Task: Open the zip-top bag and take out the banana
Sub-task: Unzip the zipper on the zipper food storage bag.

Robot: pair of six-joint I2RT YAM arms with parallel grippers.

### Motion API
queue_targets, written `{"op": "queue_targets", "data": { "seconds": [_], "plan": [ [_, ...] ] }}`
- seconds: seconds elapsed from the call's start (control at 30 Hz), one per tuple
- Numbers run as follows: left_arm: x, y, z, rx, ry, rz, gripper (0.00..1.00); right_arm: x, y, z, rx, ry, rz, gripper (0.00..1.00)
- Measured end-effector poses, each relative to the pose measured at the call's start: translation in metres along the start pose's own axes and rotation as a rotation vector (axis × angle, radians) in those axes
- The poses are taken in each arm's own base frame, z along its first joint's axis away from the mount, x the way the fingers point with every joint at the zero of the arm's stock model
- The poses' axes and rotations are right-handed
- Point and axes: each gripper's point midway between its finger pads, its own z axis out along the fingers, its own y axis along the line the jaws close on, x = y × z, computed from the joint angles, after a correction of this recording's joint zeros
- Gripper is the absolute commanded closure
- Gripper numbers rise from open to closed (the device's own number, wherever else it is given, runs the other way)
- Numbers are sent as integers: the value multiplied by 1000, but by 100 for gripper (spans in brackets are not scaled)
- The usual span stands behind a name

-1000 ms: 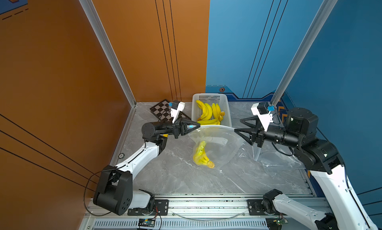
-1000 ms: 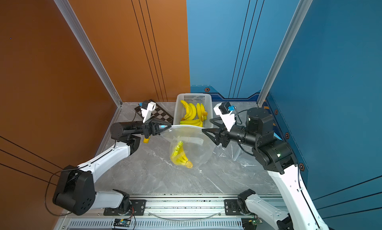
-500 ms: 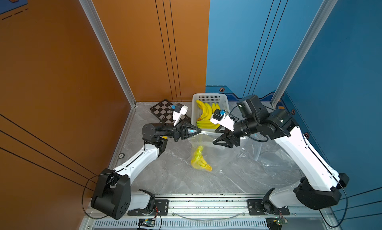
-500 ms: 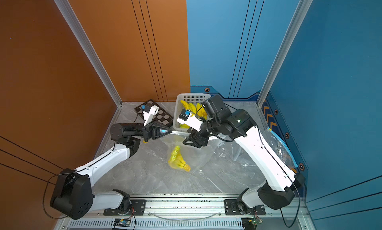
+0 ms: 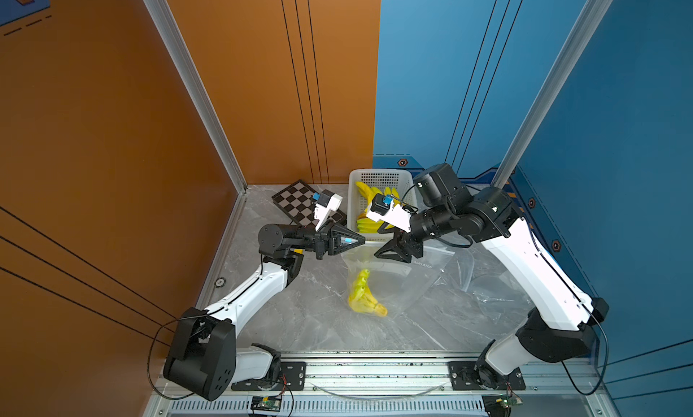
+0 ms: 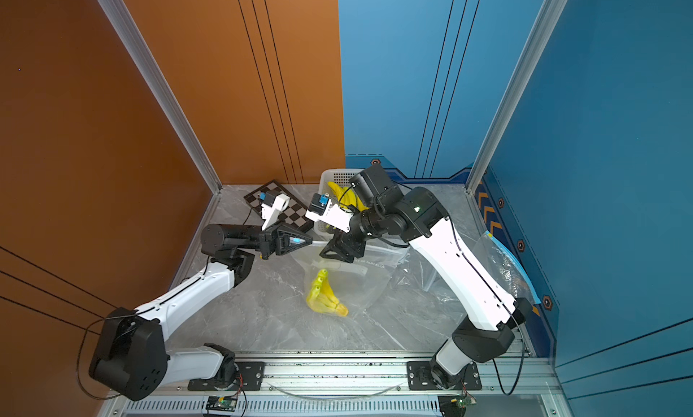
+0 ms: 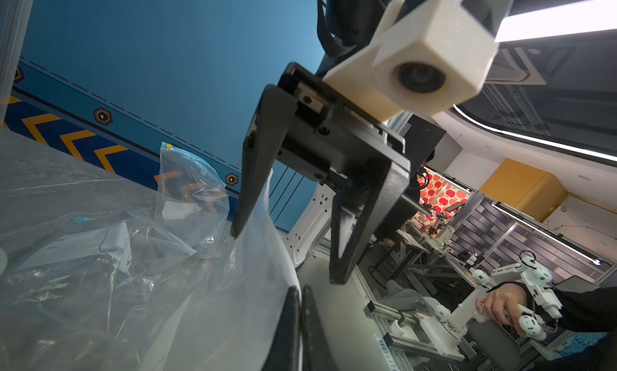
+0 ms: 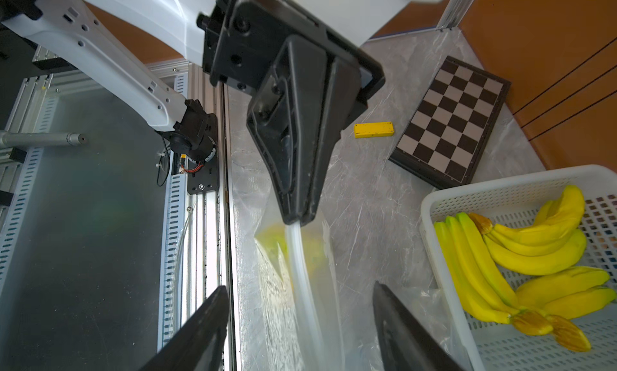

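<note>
Bag (image 5: 410, 280) rim is up off the table, pinched tight in the left gripper (image 5: 360, 241). Right gripper (image 5: 393, 257) straddles that rim, jaws wide, gripping nothing. Banana (image 5: 364, 299) lies inside, low in the bag, so the pull-out is not yet done.

The left gripper (image 5: 360, 241), closed to a point, pinches the edge of a clear bag (image 5: 412, 284). The bag sags from the gripper down to the marble table (image 5: 300, 321), with a yellow banana bunch (image 5: 365, 300) lying inside at its lower end. The right gripper (image 5: 393, 255) hovers just beside the left one, over the bag's mouth, jaws apart. Behind them stand a white basket (image 5: 375, 177) of bananas (image 5: 369, 225) and a chessboard (image 5: 296, 205), and spare bags (image 5: 487, 287) lie near the right arm.
</note>
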Motion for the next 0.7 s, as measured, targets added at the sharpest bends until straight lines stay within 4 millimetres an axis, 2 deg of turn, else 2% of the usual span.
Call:
{"op": "queue_targets", "data": {
  "seconds": [0.1,0.27,0.5,0.53,0.63,0.67,0.7],
  "plan": [
    [1,0,0,1,3,0,96,-3,4,-2,-28,-20,5,32],
    [1,0,0,0,4,-2,96,-4,13,15,-117,-12,23,43],
    [1,0,0,0,5,-2,92,4,14,38,-187,30,80,96],
    [1,0,0,1,7,-2,92,5,13,38,-186,31,83,100],
    [1,0,0,0,5,-1,92,6,11,37,-183,33,89,100],
    [1,1,-1,-1,4,-2,7,7,10,37,-181,34,93,100],
    [0,1,-1,-3,2,4,2,8,10,37,-181,36,95,100]
  ]
}}
